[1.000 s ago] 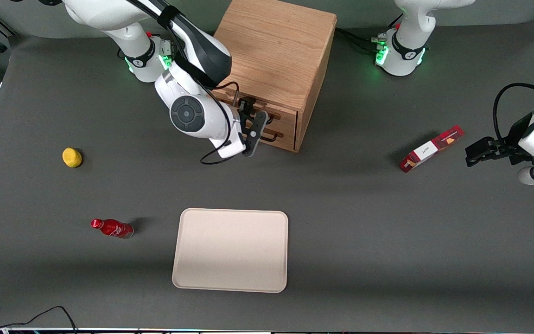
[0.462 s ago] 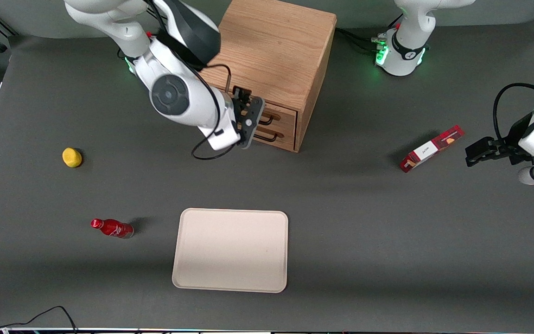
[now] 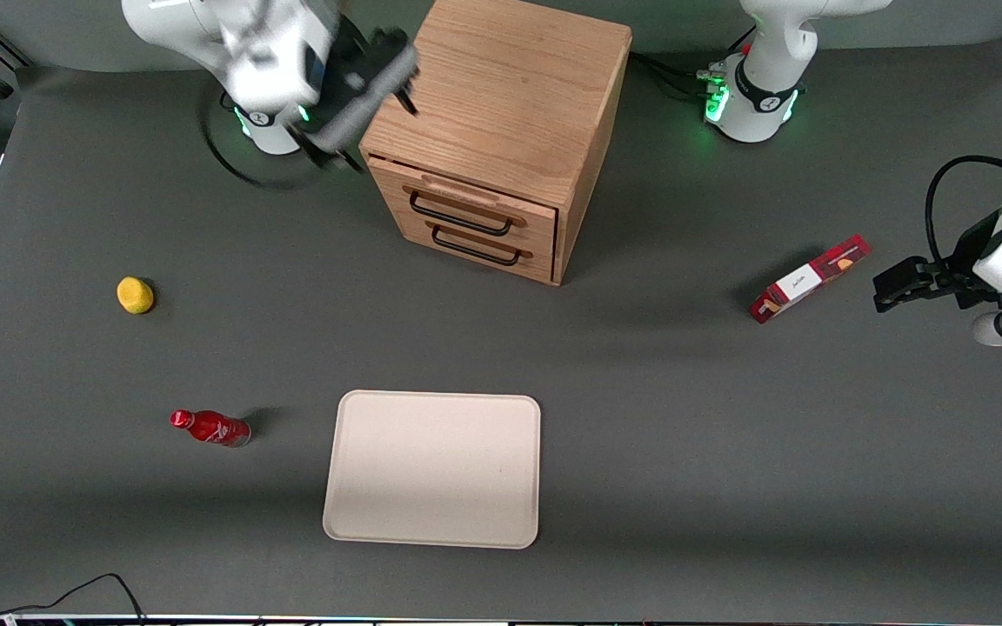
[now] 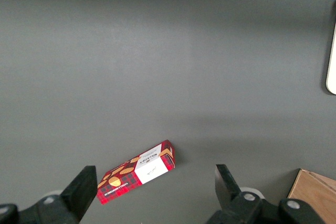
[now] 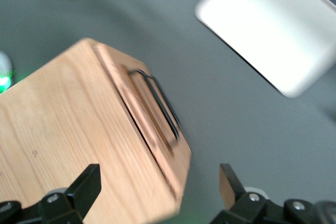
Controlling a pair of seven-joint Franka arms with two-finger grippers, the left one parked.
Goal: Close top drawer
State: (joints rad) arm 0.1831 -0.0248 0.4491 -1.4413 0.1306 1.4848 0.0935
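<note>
**Drawer looks shut, arm clear of cabinet**

Grey tabletop [image 3: 684, 417], wooden cabinet [image 3: 510, 87] set well back from the front camera. I read the top drawer [image 3: 466, 202] as pushed in: its front sits about flush with the lower drawer [image 3: 479, 242] beneath it, though a thin dark seam shows at its upper edge. Gripper [image 3: 370, 74] hangs above the table beside the cabinet's top corner, toward the working arm's end; fingers spread apart, holding nothing. Wrist view shows the cabinet top and both bar handles between the fingertips.

Risks as I judge them:
- Arm is blurred, so moving fast close to the cabinet; a clipped corner could shift it.
- Seam may mean the drawer is not fully seated.
</note>
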